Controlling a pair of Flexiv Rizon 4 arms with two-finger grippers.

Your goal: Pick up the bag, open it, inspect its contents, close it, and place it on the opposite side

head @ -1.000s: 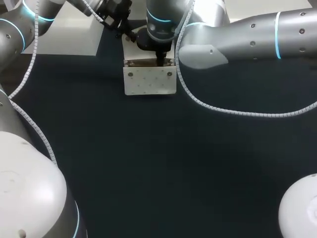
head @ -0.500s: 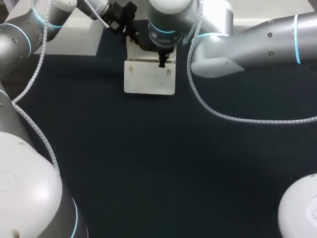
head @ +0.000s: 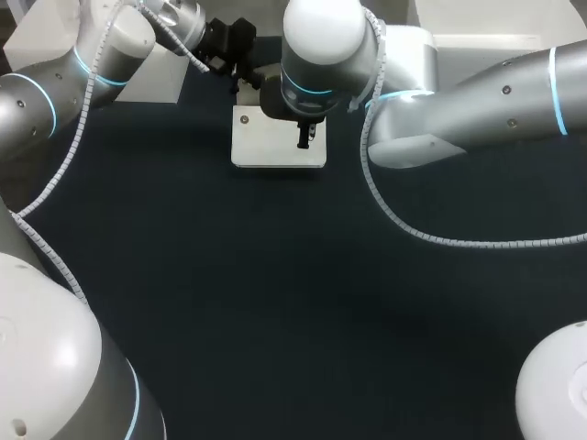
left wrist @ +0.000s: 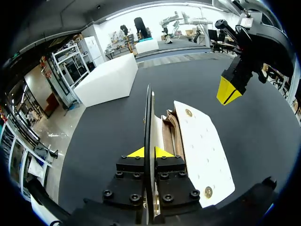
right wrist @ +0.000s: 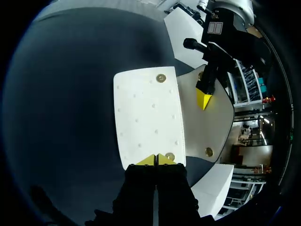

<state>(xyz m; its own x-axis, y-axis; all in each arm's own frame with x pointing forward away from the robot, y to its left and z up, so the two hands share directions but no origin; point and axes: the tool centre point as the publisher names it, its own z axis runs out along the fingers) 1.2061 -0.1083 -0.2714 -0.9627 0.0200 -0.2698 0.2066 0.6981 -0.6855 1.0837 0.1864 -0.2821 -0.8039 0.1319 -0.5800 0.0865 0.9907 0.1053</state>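
Dark tabletop (head: 275, 302) runs wide. Near the far middle sits the white bag (head: 275, 151), its long side going left to right and its mouth on the far side. My right arm (head: 459, 92) bends in over it, jaws squeezed together on nothing. Farther back, my left arm's (head: 110, 55) jaws pinch the open flap (right wrist: 211, 132).

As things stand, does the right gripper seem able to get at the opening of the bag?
Probably yes. The left gripper is shut on the flap and holds it up off the bag, so the opening shows, and the right gripper hangs close by with nothing between.
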